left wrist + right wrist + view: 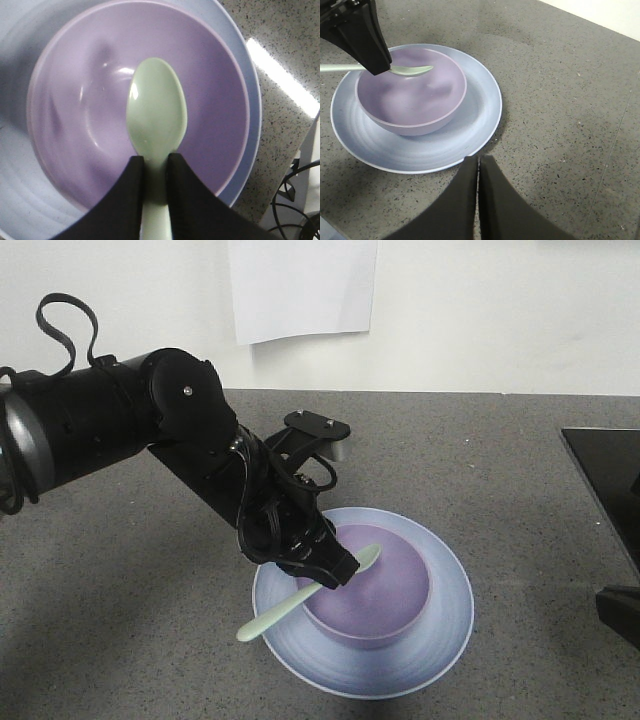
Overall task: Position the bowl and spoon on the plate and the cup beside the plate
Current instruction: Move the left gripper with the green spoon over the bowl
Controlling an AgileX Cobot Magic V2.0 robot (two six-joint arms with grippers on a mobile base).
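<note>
Left wrist view: left gripper jaws clamped on spoon handle, scoop ahead over bowl, which sits on plate. Lower before release. Right gripper jaws together, idle.

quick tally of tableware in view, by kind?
bowl: 1
plate: 1
spoon: 1, held in the left gripper
cup: 0 in view
Total: 3
</note>
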